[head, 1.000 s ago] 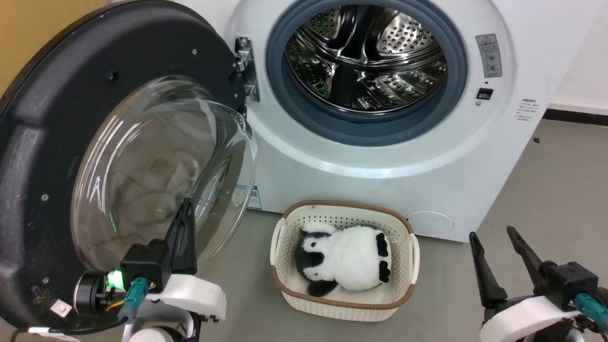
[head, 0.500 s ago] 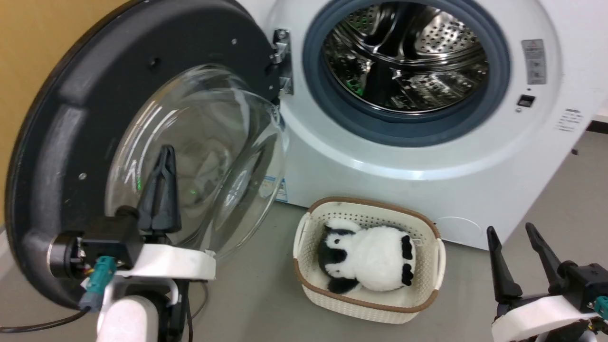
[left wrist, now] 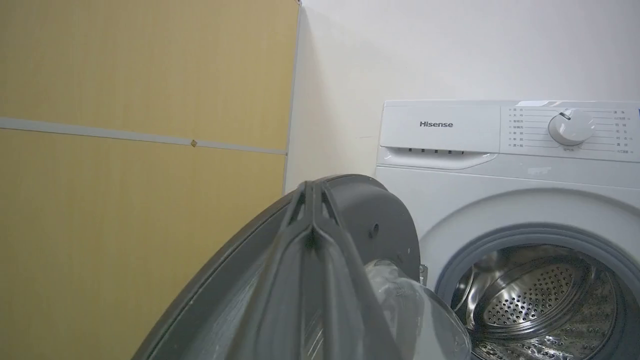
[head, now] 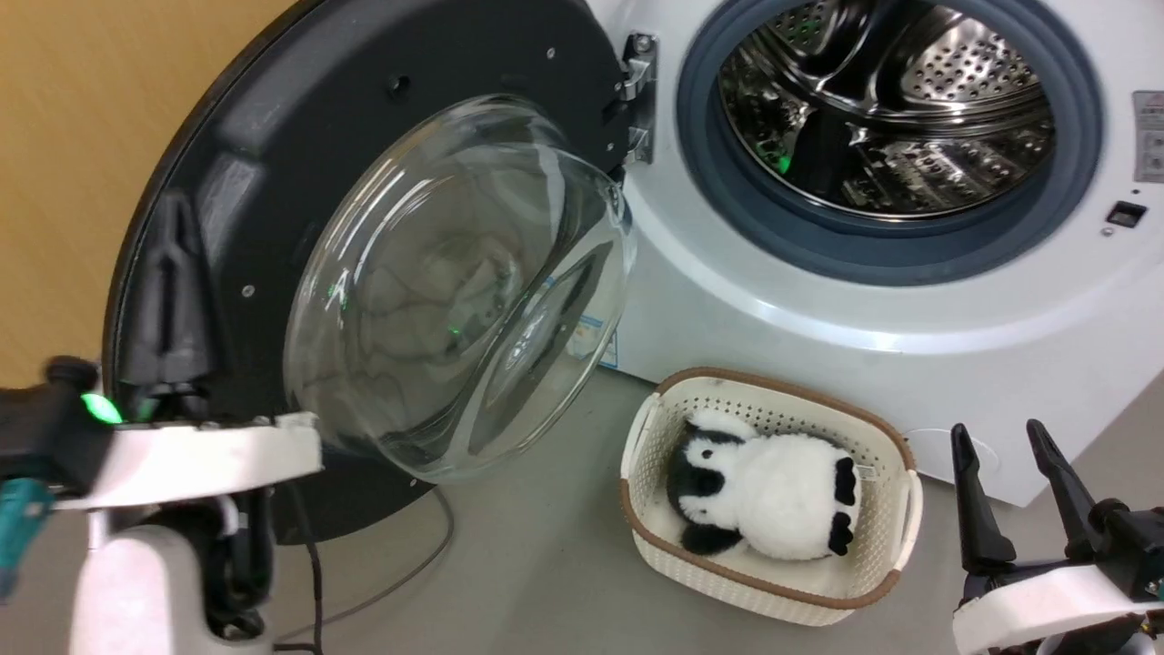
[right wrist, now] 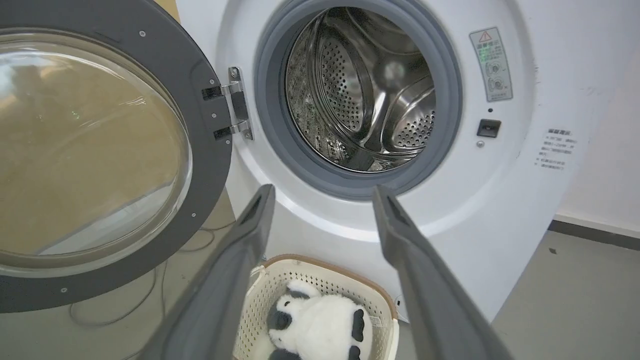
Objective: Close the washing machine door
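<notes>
Hinges (head: 639,100) hold the washing machine door (head: 364,118) on its right side, beside the drum opening (head: 887,118). It stands swung wide, with the glass bowl (head: 455,291) facing us. Our left claw (head: 173,207), pinched together on nothing, rises at the door's free left edge, so that arm is nearer. The right claw (head: 998,435) is spread, empty and well apart. Our left wrist view adds the fingertips reaching the rim's edge; whether they touch it, we cannot tell. We judge the swing must go rightward.
</notes>
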Robot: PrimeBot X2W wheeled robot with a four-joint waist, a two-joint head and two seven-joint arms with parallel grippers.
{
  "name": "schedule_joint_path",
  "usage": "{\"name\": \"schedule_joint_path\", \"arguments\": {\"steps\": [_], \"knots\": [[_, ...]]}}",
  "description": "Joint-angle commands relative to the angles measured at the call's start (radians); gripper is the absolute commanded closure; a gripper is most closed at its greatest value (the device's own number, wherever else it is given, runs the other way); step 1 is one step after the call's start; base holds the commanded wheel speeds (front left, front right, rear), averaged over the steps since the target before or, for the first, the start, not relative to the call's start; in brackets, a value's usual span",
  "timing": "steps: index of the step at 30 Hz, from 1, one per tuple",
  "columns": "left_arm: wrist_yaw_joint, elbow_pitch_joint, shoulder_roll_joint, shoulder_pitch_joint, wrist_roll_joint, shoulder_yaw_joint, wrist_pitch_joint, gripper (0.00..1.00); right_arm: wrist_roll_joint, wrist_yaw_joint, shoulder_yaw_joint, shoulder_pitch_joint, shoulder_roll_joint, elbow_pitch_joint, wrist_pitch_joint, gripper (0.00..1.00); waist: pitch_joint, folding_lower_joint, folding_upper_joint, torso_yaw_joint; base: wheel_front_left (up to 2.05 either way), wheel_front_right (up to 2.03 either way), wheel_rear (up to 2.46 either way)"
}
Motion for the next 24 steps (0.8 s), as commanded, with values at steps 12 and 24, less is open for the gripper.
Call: {"name": "schedule_joint_path", "arguments": {"steps": [12, 24], "knots": [[-0.035, 0.008, 0.001, -0.086, -0.224, 0.201, -0.032, 1.0, 0.007, 0.0, -0.006, -0.044, 0.002, -0.002, -0.032, 0.0, 0.047, 0.0, 0.0, 0.066, 0.0, 0.0, 0.0], [-0.05, 0.225, 0.043, -0.125, -0.558, 0.296, -0.04, 1.0, 0.008, 0.001, -0.038, -0.057, 0.002, -0.006, -0.057, 0.0, 0.084, 0.0, 0.0, 0.123, 0.0, 0.0, 0.0]]}}
